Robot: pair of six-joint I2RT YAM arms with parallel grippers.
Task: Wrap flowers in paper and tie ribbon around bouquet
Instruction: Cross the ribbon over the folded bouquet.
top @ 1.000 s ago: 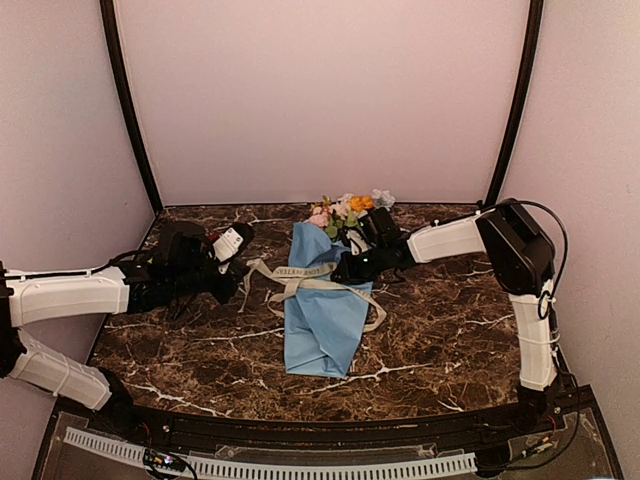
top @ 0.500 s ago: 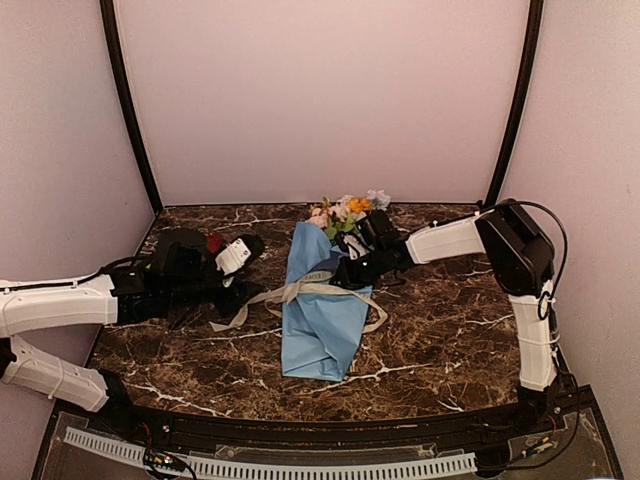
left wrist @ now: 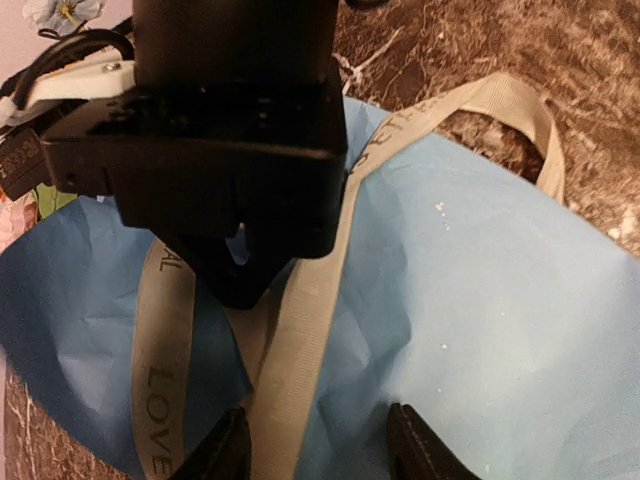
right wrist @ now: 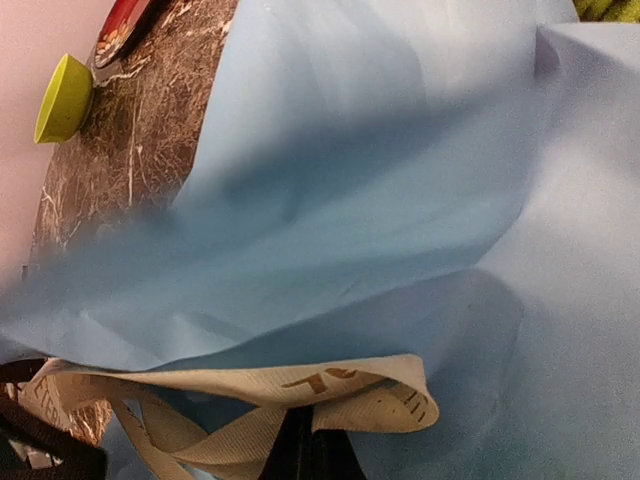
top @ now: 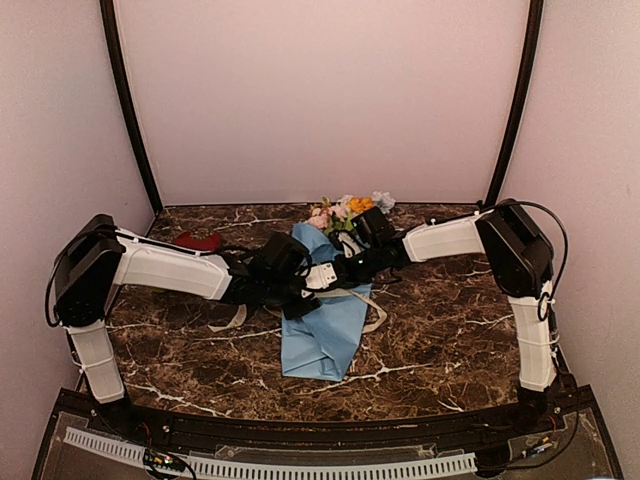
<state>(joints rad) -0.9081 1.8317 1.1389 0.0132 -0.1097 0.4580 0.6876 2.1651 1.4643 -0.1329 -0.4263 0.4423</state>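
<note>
The bouquet lies mid-table: flowers [top: 345,208] poke out of the far end of a cone of light-blue paper [top: 325,335]. The cream ribbon [left wrist: 300,340] crosses over the paper in several strands. My right gripper [top: 342,270] reaches in from the right and is shut on a folded loop of ribbon [right wrist: 330,385] above the paper [right wrist: 400,200]. My left gripper [left wrist: 320,455] hovers just over the wrap, facing the right gripper [left wrist: 243,285]. Its fingers are open, and one ribbon strand runs between them close to the left finger, not pinched. A loose ribbon tail [top: 228,320] lies on the table.
A red object [top: 198,241] sits at the back left of the dark marble table [top: 450,330], and a lime-green bowl-like thing [right wrist: 62,98] shows beside it in the right wrist view. Another ribbon loop [top: 376,318] hangs off the bouquet's right side. Walls close in the back and sides.
My left gripper has opened, dropped the ribbon's left end and swung right to the bouquet's middle. The freed tail fell onto the table. My right gripper stayed put.
</note>
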